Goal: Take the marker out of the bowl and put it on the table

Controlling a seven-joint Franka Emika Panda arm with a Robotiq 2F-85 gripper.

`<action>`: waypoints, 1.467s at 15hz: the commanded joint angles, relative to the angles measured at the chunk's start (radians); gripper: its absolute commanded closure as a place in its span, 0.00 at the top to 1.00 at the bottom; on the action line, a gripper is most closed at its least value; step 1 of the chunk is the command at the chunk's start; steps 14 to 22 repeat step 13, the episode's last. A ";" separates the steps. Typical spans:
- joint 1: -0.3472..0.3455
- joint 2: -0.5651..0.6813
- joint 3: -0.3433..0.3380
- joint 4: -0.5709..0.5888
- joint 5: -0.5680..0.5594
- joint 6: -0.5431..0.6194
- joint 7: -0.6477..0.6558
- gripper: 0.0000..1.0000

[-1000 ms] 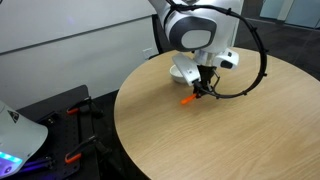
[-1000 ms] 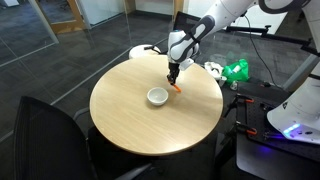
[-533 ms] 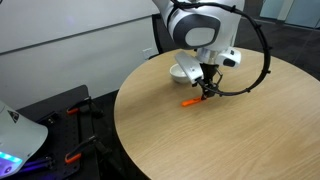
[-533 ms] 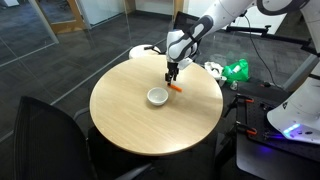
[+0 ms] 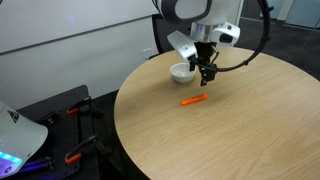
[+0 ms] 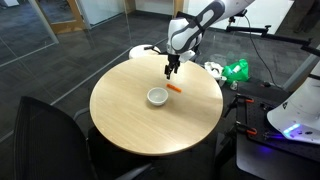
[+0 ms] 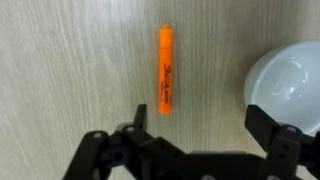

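The marker (image 7: 165,70) was pictured flat on the tabletop (image 7: 60,60), nine o'clock from the bowl (image 7: 290,80); with the gripper (image 7: 200,120) spread empty above, it could be rolled by a brush.

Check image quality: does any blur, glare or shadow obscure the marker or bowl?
Wrist view: marker crisp and evenly lit; bowl bright, nearly washed out, cropped by the right edge; gripper dark and soft at the bottom. Both exterior views: no glare on the table, marker only a tiny orange streak.
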 commanded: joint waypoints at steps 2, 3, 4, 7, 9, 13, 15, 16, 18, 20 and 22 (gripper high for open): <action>0.060 -0.204 -0.025 -0.183 -0.007 0.019 0.041 1.00; 0.076 -0.237 -0.032 -0.209 -0.017 0.021 0.061 1.00; 0.086 -0.263 -0.034 -0.230 -0.022 0.022 0.066 1.00; 0.120 -0.338 -0.045 -0.292 -0.042 0.027 0.098 1.00; 0.110 -0.283 -0.039 -0.232 -0.017 0.001 0.060 1.00; 0.116 -0.311 -0.041 -0.261 -0.019 0.004 0.066 1.00; 0.116 -0.311 -0.041 -0.261 -0.019 0.004 0.066 1.00; 0.116 -0.311 -0.041 -0.261 -0.019 0.004 0.066 1.00; 0.116 -0.311 -0.041 -0.261 -0.019 0.004 0.066 1.00; 0.116 -0.311 -0.041 -0.261 -0.019 0.004 0.066 1.00; 0.116 -0.311 -0.041 -0.261 -0.019 0.004 0.066 1.00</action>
